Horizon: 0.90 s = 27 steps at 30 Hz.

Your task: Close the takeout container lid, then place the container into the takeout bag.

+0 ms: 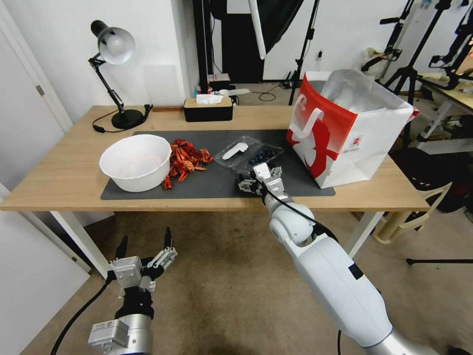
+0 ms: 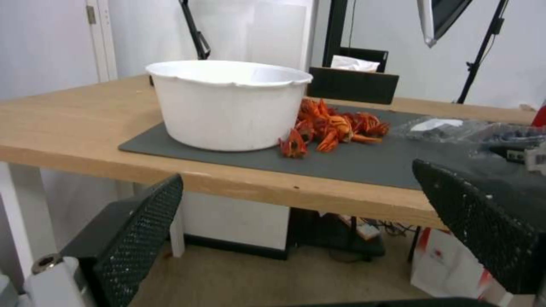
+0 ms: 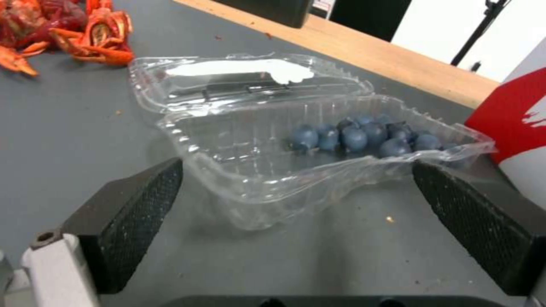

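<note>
You see a clear takeout container (image 3: pixel 318 170) holding dark blue berries (image 3: pixel 364 136); its clear lid (image 3: pixel 245 81) shows a white piece. The takeout bag (image 1: pixel 345 133) is red and white, with white strap handles and a silvery lining. A white bowl (image 1: pixel 135 161) sits beside orange-red shells (image 1: pixel 185 160) on a dark grey mat (image 1: pixel 217 182) over a light wood table (image 1: pixel 59 167). The right gripper's fingers (image 3: pixel 142 213) are black with a fine cross-hatched texture.

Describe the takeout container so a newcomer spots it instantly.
On the dark mat covering the wooden table, look between the red crawfish pile and the red-and-white takeout bag. The takeout container lies there, open, just ahead of the right pincer: the only clear plastic clamshell, holding blue berries.
</note>
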Available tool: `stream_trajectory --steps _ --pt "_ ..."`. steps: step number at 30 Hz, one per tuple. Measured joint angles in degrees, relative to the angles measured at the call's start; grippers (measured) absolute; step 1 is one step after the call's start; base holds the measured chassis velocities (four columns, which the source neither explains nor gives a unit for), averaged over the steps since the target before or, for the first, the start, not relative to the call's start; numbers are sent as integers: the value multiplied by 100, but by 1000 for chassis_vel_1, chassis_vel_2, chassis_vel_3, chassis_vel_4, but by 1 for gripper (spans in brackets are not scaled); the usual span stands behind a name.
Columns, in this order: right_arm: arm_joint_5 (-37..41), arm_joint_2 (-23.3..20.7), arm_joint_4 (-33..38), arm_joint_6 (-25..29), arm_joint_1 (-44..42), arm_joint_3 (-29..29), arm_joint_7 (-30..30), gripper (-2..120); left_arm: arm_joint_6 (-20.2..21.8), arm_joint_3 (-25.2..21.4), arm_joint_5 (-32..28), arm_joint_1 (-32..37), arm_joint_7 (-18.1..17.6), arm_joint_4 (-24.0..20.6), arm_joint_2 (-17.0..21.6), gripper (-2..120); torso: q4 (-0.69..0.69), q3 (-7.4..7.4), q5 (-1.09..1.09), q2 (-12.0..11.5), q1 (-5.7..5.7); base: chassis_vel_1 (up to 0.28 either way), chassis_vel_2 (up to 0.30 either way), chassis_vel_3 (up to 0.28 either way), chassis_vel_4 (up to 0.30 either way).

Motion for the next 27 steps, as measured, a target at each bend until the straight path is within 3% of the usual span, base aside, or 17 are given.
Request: stream_trajectory --steps 27 --pt "-2 -199 144 37 -290 541 115 100 -233 129 218 140 -4 168 2 100 0 0 0 0 0 0 0 0 0"
